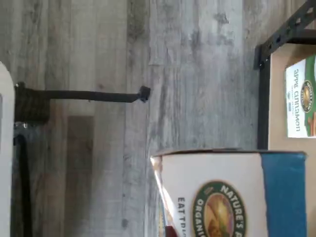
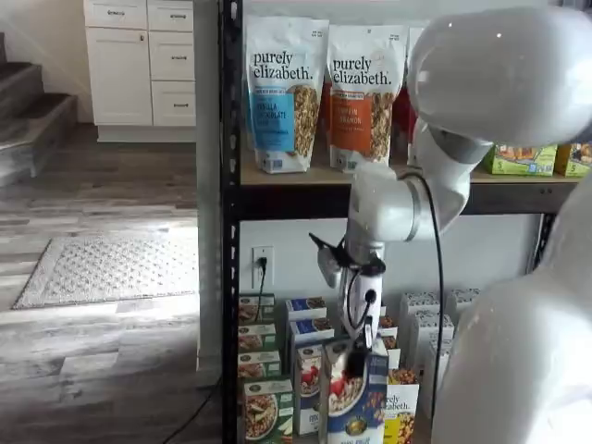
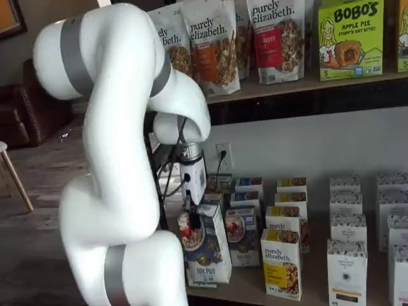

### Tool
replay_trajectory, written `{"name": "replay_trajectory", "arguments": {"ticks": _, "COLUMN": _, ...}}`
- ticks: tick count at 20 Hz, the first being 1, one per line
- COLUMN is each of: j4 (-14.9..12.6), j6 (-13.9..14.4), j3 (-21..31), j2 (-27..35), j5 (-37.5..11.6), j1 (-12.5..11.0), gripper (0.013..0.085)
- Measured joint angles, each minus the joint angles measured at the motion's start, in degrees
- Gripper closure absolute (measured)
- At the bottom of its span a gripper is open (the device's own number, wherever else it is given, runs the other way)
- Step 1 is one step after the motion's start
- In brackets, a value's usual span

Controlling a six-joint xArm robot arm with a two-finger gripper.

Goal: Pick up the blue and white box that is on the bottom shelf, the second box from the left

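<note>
Both shelf views show the white arm reaching down in front of the black rack, its claw [image 3: 193, 217] clamped on the top of the blue and white box [image 3: 205, 245]. That box [image 2: 355, 393] is tilted and hangs out in front of the other cartons, lifted off the bottom shelf [image 3: 306, 290]. A green carton [image 2: 265, 407] stands to its left, and a yellow carton [image 3: 281, 262] stands to its right. From the wrist view, the box [image 1: 232, 195] fills the near part of the picture, its white panel and blue band turned sideways, with grey plank floor [image 1: 148, 59] beyond it. Tall granola bags [image 2: 285, 92] line the board shelf above.
</note>
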Motion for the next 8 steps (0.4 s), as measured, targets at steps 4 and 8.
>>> {"name": "replay_trajectory", "arguments": {"ticks": 4, "j4": 0.15, "j6": 0.56, "j3": -0.04, "j2": -4.96, "j5": 4.85, "j1": 0.30, "gripper": 0.0530}}
{"name": "replay_trajectory", "arguments": {"ticks": 8, "j4": -0.23, "j6": 1.35, "j3": -0.34, "j2": -8.05, "j5": 8.38, "j1": 0.58, "gripper": 0.0530}}
